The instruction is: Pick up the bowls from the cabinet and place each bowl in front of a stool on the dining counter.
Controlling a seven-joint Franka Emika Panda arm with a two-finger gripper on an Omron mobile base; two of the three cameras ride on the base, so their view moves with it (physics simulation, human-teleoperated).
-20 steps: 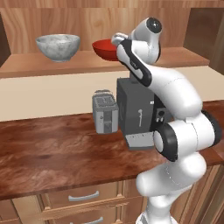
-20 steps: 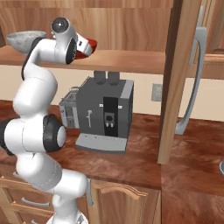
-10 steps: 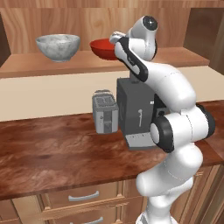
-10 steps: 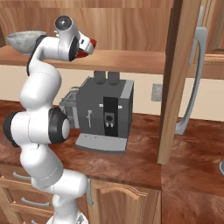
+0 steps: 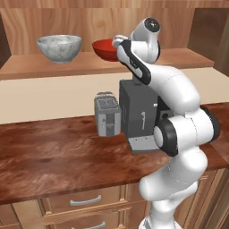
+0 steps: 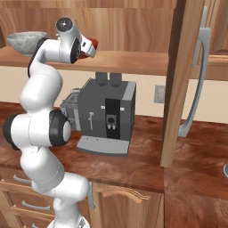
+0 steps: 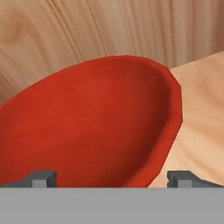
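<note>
The arm reaches up to the cabinet shelf [image 5: 31, 67], and its jaws stand wide open right at the red bowl [image 5: 103, 48]. In the hand view the gripper [image 7: 112, 178] looks straight into the red bowl [image 7: 94, 127], one fingertip [image 7: 41, 178] low on one side and the other at the far side just past the bowl's rim; nothing is clamped between them, and whether either tip touches the bowl cannot be told. The bowl sits on the pale wooden shelf [image 7: 199, 131] close to the cabinet's wood-grain back wall [image 7: 87, 30].

In the left base view the red bowl stands on the shelf to the right of the grey marbled bowl [image 5: 59, 47], the two apart with a gap of bare shelf between them. The hand partly covers the red bowl's right edge. In the right base view the marbled bowl [image 6: 24, 41] shows at the shelf's left end, and a sliver of the red bowl [image 6: 91, 43] peeks out beside the hand.

Below the shelf, on the dark reddish wood surface [image 5: 49, 152], a grey coffee machine [image 6: 107, 116] stands with a small silver toaster [image 5: 107, 114] just beside it to the left. An open cabinet door [image 6: 182, 80] hangs edge-on at the right in the right base view.
</note>
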